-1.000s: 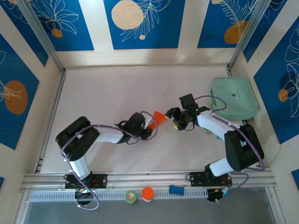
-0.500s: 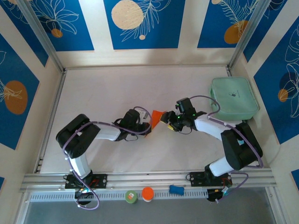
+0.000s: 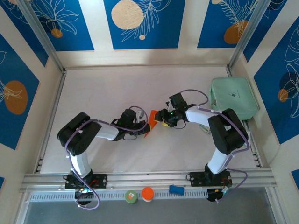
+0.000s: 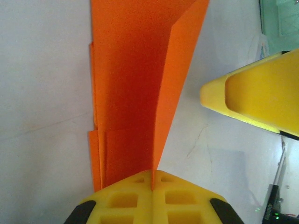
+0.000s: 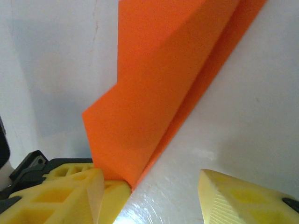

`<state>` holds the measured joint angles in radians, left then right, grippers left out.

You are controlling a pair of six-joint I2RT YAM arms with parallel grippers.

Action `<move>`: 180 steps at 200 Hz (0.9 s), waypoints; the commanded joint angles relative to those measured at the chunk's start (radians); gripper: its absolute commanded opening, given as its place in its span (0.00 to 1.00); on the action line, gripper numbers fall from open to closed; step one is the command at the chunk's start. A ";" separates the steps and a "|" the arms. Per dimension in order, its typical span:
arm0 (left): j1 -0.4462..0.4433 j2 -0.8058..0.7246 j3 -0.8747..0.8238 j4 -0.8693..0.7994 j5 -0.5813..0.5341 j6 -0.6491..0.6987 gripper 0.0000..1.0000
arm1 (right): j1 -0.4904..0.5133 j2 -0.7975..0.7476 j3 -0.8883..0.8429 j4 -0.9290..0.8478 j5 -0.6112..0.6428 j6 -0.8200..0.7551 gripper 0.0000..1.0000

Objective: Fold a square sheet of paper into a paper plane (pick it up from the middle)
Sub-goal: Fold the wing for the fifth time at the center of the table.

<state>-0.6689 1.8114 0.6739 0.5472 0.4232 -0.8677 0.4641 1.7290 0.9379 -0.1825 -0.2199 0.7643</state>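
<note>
The left end effector is pinching fully shut on the near end of the square sheet of paper. The sheet is already creased into several layers, and one flap is standing up along a fold. It is lying near the middle of the surface. At its 3 o'clock side the right end effector is sitting with its jaws about half parted. One finger is hovering beside the sheet's corner, the other is held apart above bare surface, and nothing is being gripped. This looks like a mid-fold step. The next move probably calls for the right end effector to close on or press down the raised flap while the left one anchors the sheet. The mint-green case is lying well apart, at 2 o'clock.
</note>
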 commanded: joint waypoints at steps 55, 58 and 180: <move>0.022 0.042 -0.019 0.026 0.043 -0.091 0.00 | 0.049 0.108 0.121 -0.164 0.053 -0.078 0.56; 0.023 0.042 -0.021 0.026 0.043 -0.091 0.00 | 0.050 0.111 0.124 -0.167 0.053 -0.080 0.56; 0.036 0.090 -0.056 0.043 0.041 -0.104 0.14 | 0.112 0.283 0.271 -0.366 0.192 -0.049 0.62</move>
<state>-0.6445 1.8488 0.6514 0.6476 0.4896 -0.9718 0.5541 1.9217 1.2274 -0.5301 -0.0738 0.7074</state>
